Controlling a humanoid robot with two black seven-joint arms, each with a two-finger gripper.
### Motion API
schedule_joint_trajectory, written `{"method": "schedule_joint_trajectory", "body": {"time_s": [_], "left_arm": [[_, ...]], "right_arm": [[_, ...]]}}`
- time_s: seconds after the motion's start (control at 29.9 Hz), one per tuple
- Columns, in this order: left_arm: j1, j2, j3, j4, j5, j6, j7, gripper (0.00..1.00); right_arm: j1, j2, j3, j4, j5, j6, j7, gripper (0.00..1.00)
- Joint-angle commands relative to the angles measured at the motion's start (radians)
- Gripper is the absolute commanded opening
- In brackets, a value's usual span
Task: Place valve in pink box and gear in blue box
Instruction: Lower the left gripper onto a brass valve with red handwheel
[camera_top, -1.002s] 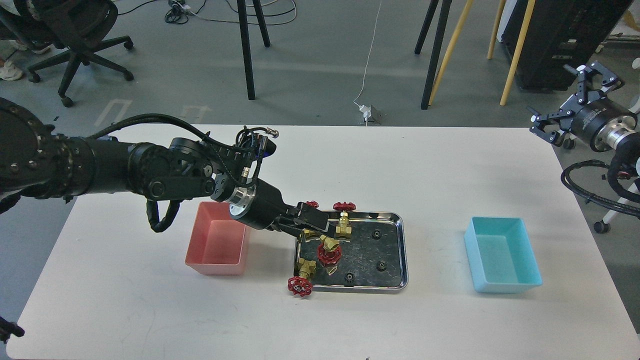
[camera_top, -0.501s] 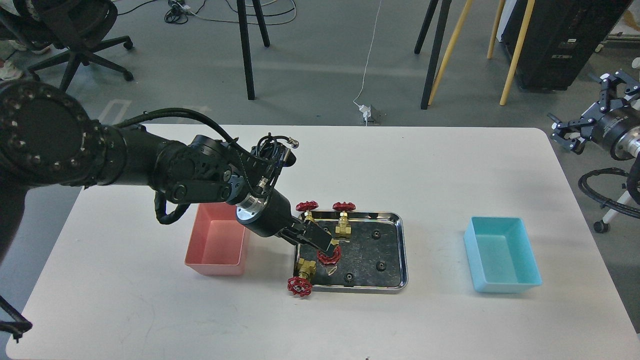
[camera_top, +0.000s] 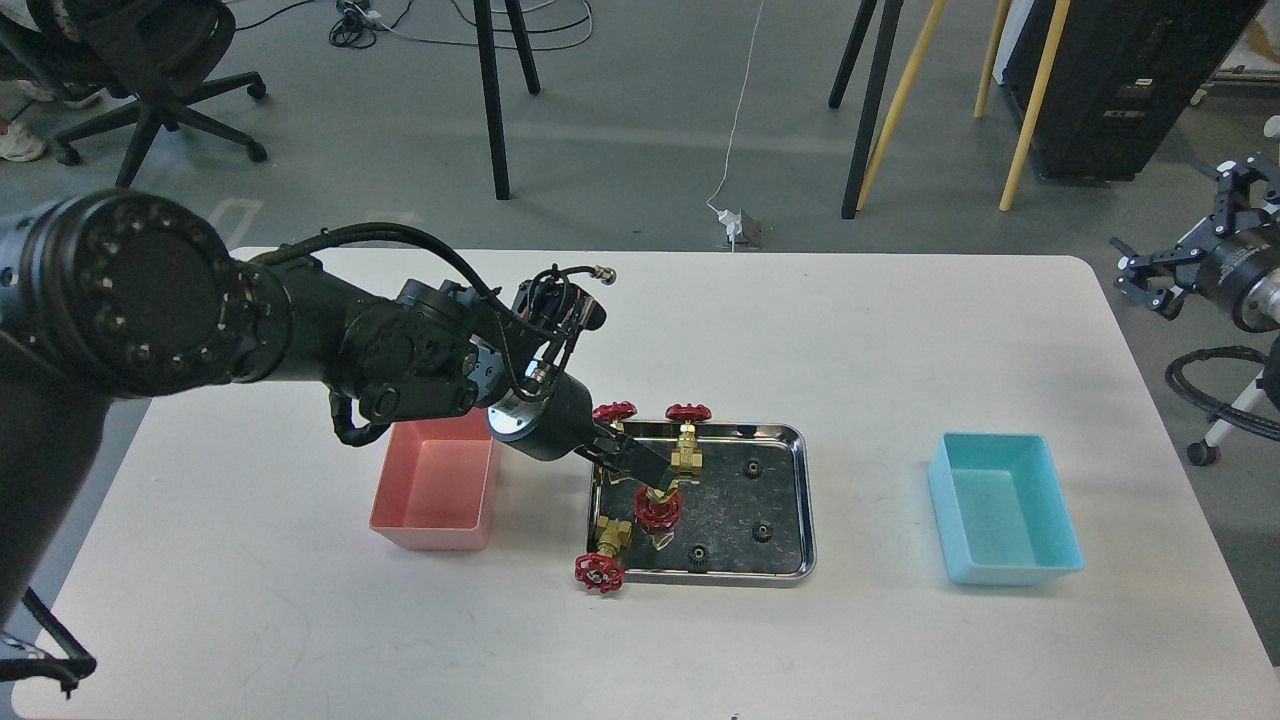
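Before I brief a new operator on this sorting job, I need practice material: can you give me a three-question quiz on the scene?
1. True or false: the pink box holds a valve.
2. How many gears lie in the steel tray?
3. Which is nearest the left end effector? A. blue box B. middle valve C. chair

Key: 1 false; 2 three; 3 B.

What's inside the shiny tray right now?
The steel tray holds brass valves with red wheels, one right at the left gripper, and three tiny black gears. One valve's wheel hangs over the front edge. The gripper covers part of the tray's left side.
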Motion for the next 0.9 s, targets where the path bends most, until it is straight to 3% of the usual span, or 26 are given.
{"method": "schedule_joint_trajectory", "body": {"time_s": [0.0,0.87], "left_arm": [[0.024,0.000,0.004,0.051,0.001,-0.006,0.000,1.00],[0.025,0.000,-0.085,0.052,-0.003,-0.017,0.000,1.00]], "right_arm": [[0.000,0.008,-0.002,0.000,0.000,0.000,0.001,0.99],[0.058,0.066,-0.008,0.005,0.000,0.000,-0.004,0.99]]}}
